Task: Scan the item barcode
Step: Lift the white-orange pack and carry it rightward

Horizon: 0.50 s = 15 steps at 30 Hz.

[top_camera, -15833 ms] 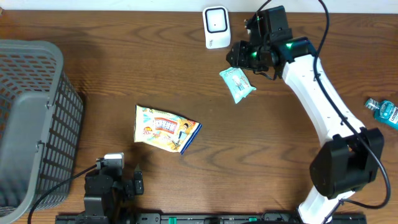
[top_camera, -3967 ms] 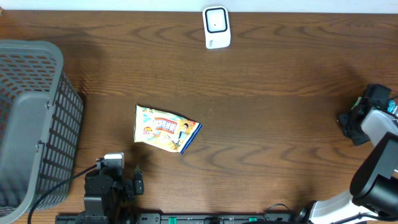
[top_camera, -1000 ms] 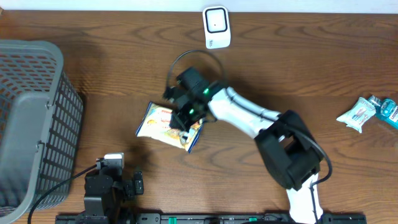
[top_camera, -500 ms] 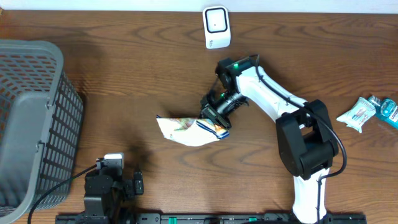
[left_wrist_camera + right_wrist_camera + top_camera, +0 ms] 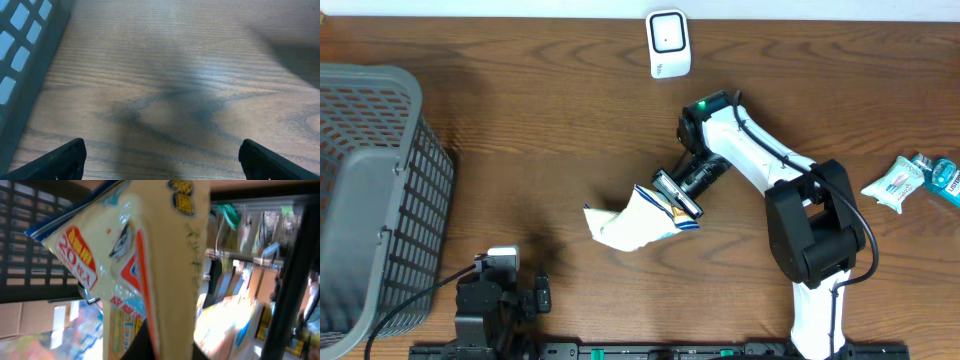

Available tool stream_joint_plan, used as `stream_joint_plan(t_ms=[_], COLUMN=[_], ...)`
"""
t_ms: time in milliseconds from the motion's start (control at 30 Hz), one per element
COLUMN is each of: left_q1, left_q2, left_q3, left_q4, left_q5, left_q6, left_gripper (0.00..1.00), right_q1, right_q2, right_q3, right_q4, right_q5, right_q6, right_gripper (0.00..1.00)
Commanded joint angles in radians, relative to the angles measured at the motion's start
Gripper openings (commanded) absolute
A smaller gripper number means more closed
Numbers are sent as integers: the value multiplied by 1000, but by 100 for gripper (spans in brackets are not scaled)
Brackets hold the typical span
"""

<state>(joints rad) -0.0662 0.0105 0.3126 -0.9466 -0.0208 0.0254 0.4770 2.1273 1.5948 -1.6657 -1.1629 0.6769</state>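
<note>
The item is a snack bag (image 5: 625, 225) with a pale back and a blue-edged end. It hangs tilted above the table's middle, and my right gripper (image 5: 677, 195) is shut on that end. In the right wrist view the bag (image 5: 150, 255) fills the centre, cream with orange and red print, pinched at my right gripper (image 5: 165, 347). No barcode shows clearly. The white scanner (image 5: 668, 43) stands at the far edge, well apart from the bag. My left gripper (image 5: 161, 157) is open over bare wood, with nothing between its fingers (image 5: 70, 155).
A grey mesh basket (image 5: 370, 200) fills the left side; its wall (image 5: 25, 60) shows in the left wrist view. A light-blue packet (image 5: 892, 185) and a blue bottle (image 5: 942, 175) lie at the right edge. My left arm (image 5: 490, 300) rests at the near edge.
My right gripper has lifted the snack bag off the table and carried it to the right. The bag has turned over, so its pale back shows. The left arm has not moved.
</note>
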Motion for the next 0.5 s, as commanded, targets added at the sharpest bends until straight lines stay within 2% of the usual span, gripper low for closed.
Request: stream_joint_plan(t_ms=[0,133,200,333,467], left_q1=[4,4,4,4,4], left_q2=[-5,-5,-5,-5,-5], left_q3=[-4,-4,-4,-4,-4], left_q4=[-40,-40,-40,-40,-40], left_q5=[10,10,10,10,10], left_q6=[-5,-5,-5,-5,-5], left_gripper=[98,98,98,98,98], right_q1=[-5,-5,-5,-25,-82], right_q2=[-6,-6,-6,-6,-6], right_q3=[12,12,12,12,12], right_q4=[-37,-36,-36,-37,-37], right_q5=[-54,-39,-29,-38,-26], right_q6=[8,-101,-192,-452,-590], right_gripper=[10,11,1,1,1])
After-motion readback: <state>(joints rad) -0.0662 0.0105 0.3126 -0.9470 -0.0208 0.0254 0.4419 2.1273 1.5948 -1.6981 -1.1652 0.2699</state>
